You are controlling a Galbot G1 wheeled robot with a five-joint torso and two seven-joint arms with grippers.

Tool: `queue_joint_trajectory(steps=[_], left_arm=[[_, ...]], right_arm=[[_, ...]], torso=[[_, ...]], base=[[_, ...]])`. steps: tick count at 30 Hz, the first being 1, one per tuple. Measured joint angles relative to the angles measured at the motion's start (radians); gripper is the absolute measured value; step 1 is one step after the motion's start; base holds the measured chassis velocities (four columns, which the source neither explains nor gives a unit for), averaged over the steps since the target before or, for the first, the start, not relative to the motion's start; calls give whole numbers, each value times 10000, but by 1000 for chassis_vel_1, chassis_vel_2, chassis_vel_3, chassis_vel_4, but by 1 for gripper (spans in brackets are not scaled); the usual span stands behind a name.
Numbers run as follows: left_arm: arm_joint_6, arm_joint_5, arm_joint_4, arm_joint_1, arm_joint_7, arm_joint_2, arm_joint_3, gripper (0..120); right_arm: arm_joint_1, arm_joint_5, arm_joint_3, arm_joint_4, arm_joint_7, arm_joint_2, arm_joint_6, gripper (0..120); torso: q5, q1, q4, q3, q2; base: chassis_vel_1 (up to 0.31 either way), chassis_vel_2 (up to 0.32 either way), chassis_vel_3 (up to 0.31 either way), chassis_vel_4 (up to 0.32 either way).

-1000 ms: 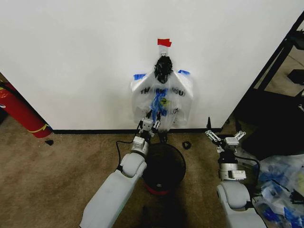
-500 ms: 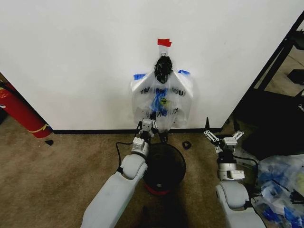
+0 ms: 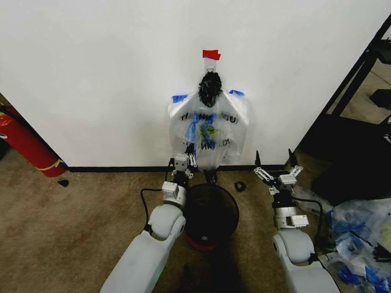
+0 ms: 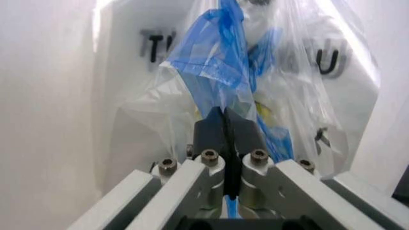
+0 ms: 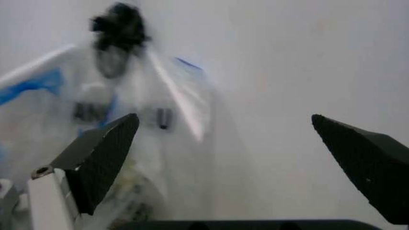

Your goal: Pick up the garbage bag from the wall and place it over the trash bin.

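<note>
I see a red fire extinguisher (image 3: 21, 141) at the left edge and a heap of plastic (image 3: 360, 235) at the lower right, both well apart from the work. The garbage bag (image 3: 209, 131) hangs on the wall (image 3: 98, 73) at centre, above the trash bin (image 3: 211, 213). My left gripper (image 3: 189, 157) reaches up, clamped on the bag's blue handle. My right gripper (image 3: 273, 170), lower right of centre, points wallward, jaws spread.
</note>
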Motion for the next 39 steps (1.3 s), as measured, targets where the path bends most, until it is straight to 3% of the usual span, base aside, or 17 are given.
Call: queue_joint_trajectory(steps=[7,14,22,29,39], left_arm=[[-93,-187,-462,228,-55,220,-302,0],[-62,-209,-580,250,-223,443,-397,0],[-46,-209,-552,298,-250,395,-346,0],[-46,-209,-626,359,-272,435,-434,0],[-45,-202,-633,435,-337,455,-482,0]], right_arm=[[701,1352,-388,-450,-2188,-587,175,100],[1974,1429,-1132,-1344,-3355,-997,205,100],[3073,-557,-1805,-2396,-3296,-1136,271,100],[4343,-2431,-2686,-3411,-2382,-1017,77,100],[5163,-2748,-3078,-4001,-2955,-900,-879,100]], torso=[[0,0,0,0,0],[0,0,1,1,0],[0,0,-1,1,0],[0,1,1,1,0],[-1,1,-1,1,0]], base=[[0,0,0,0],[0,0,0,0],[0,0,0,0],[0,0,0,0],[0,0,0,0]])
